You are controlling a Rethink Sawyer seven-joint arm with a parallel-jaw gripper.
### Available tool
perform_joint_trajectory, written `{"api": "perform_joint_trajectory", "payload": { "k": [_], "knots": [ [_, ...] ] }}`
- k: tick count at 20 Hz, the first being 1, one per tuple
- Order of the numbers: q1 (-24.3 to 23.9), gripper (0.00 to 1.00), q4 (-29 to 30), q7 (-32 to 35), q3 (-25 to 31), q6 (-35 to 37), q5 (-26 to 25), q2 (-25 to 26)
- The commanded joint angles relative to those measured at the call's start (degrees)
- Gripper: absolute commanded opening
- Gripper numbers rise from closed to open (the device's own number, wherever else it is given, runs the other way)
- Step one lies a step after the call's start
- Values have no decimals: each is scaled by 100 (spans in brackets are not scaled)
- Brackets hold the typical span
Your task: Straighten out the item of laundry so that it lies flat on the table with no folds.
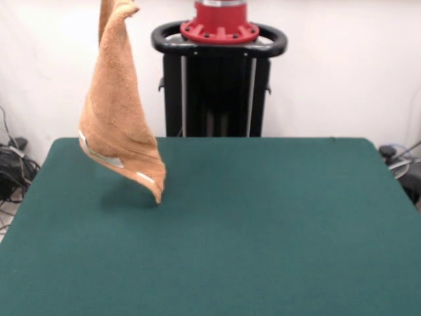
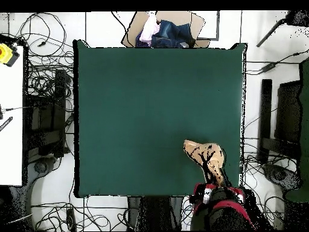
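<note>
Front view: orange-tan terry towel [image 1: 118, 112] is hung from above, lowest corner clear above the green table [image 1: 263, 230] before the pedestal [image 1: 219, 72]; gripper unseen. Overhead view: towel beside pedestal; grip state cannot be told. Soft, light; corners suit grasping.

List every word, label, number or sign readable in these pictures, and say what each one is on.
None can be read.
The towel hanging above the table shows pale border bands and a small white patch near its lower corner; any print on it is too small to read.
The pedestal bears no visible lettering.
</note>
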Motion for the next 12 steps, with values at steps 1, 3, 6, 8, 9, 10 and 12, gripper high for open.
{"api": "perform_joint_trajectory", "payload": {
  "k": [1, 3, 6, 8, 9, 10, 12],
  "knots": [
    [-100, 0, -40, -1406, 124, 591, 310, -232],
    [-86, 0, -68, -1387, 118, 620, 300, -237],
    [-75, 0, -58, -1346, 127, 554, 302, -208],
    [-85, 0, -33, -1347, 135, 490, 313, -182],
    [-95, 0, -16, -1362, 130, 460, 321, -179],
    [-91, 0, 16, -1348, 129, 398, 323, -169],
    [-110, 0, 183, -1431, 75, 233, 385, -203]
  ]
}}
